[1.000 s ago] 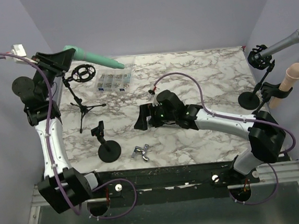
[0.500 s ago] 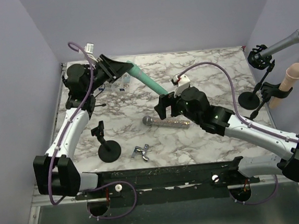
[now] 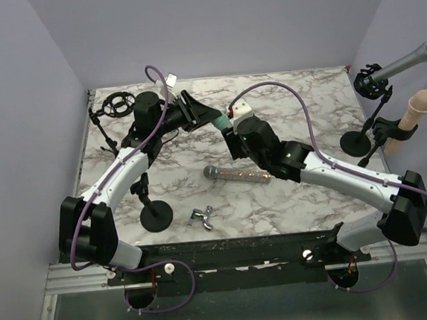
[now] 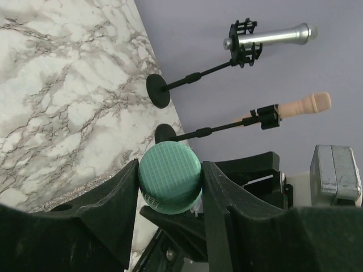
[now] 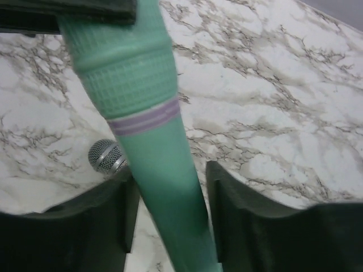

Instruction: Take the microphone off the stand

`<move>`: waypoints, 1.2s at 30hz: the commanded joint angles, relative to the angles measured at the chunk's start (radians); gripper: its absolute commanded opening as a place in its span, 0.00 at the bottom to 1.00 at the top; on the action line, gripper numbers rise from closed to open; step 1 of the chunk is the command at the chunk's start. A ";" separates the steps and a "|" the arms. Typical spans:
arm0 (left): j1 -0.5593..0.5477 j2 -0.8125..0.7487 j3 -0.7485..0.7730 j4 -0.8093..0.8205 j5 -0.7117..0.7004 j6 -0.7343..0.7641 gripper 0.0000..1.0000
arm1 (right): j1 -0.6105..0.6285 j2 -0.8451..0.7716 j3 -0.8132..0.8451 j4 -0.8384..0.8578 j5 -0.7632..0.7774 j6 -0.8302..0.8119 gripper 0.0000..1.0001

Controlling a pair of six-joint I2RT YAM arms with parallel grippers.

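Jaws of my left gripper (image 4: pixel 169 173) grip the mesh head of the green microphone (image 3: pixel 215 119), held above the marble table (image 3: pixel 305 96), well apart from the shock-mount stand (image 3: pixel 119 105); its long axis slants into my right gripper (image 5: pixel 170 195), whose jaws straddle the handle, one side not yet touching.

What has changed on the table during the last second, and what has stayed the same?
The left gripper carried the green microphone from the far left corner toward the middle. The right gripper left the glitter microphone lying on the marble table, moved to the green microphone's handle and is closing around it. The silver microphone and beige microphone stayed mounted at the right.
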 commanded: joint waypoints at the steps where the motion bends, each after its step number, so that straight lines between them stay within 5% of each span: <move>1: -0.035 0.006 0.049 -0.049 -0.024 0.050 0.00 | 0.005 0.043 0.041 -0.021 0.039 -0.063 0.46; 4: -0.037 0.012 0.060 -0.070 -0.021 0.054 0.00 | 0.004 0.057 0.027 0.000 0.028 -0.139 0.21; 5: -0.037 0.012 0.069 -0.082 -0.020 0.063 0.02 | 0.004 0.060 0.020 0.008 0.031 -0.175 0.04; 10: -0.005 -0.001 0.109 -0.111 0.025 0.124 0.63 | 0.004 0.070 -0.033 0.071 0.079 -0.346 0.01; 13: 0.022 -0.050 0.107 -0.101 0.014 0.174 0.85 | 0.004 0.075 -0.061 0.097 0.078 -0.430 0.01; 18: 0.033 -0.133 0.165 -0.260 -0.129 0.382 0.88 | -0.007 0.112 -0.095 0.144 0.036 -0.547 0.01; 23: 0.033 -0.196 0.169 -0.328 -0.258 0.512 0.88 | -0.095 0.205 -0.098 0.127 -0.222 -0.656 0.01; 29: 0.033 -0.213 0.154 -0.306 -0.254 0.508 0.84 | -0.183 0.367 -0.023 0.008 -0.465 -0.785 0.01; 36: 0.032 -0.203 0.159 -0.306 -0.234 0.490 0.82 | -0.206 0.503 0.026 0.024 -0.436 -0.844 0.02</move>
